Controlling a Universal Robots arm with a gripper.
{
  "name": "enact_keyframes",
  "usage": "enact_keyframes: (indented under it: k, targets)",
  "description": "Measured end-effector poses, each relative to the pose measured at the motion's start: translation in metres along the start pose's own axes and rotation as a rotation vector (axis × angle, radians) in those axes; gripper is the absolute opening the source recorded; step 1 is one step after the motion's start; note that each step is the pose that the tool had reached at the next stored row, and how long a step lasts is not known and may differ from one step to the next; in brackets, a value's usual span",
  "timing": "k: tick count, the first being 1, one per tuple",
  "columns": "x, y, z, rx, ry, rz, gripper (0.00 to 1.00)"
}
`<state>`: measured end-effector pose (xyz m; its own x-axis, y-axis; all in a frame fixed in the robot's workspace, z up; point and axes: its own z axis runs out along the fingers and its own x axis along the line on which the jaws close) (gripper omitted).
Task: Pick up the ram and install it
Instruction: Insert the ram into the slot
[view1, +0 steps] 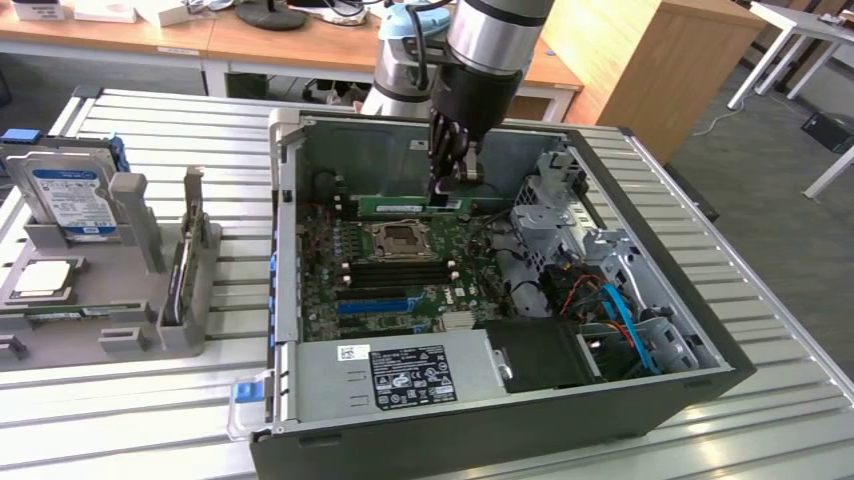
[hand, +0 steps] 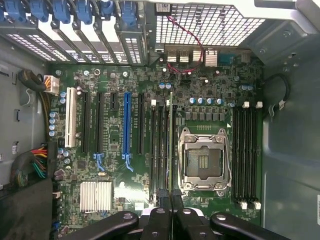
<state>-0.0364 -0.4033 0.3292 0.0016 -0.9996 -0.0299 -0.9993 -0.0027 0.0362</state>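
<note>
The ram (view1: 400, 206) is a long, thin green stick held level inside the open computer case (view1: 287, 240), well above the motherboard on the near side of the CPU socket (view1: 398, 238). My gripper (view1: 449, 190) reaches down from above and is shut on the stick's upper edge, towards its end on the exterior view's right. In the wrist view the ram (hand: 171, 145) shows edge-on as a thin line. It runs away from my gripper (hand: 170, 200) over the black memory slots (hand: 159, 150) beside the CPU socket (hand: 204, 160).
A grey fixture (view1: 134, 300) at the exterior view's left holds a silver hard drive (view1: 74, 200) with a blue label and an upright card (view1: 187, 255). Inside the case are the power supply (view1: 400, 375), the drive cage (view1: 561, 210) and cables (view1: 614, 310). More memory slots (hand: 246, 155) flank the socket.
</note>
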Motion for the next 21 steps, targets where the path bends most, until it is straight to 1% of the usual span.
enact_keyframes:
  k: [5,8,10,17,21]
  targets:
    - [0.0010,0.0001,0.0000,0.0003,-0.0013,0.000,0.12]
    - [0.0014,0.0004,0.0009,0.0053,-0.0027,0.000,0.12]
    - [0.0015,0.0005,0.0026,0.0073,-0.0026,0.000,0.12]
    - [0.0016,0.0007,0.0063,0.0078,-0.0026,0.001,0.12]
    - [0.0017,0.0006,0.0080,0.0081,-0.0028,0.016,0.12]
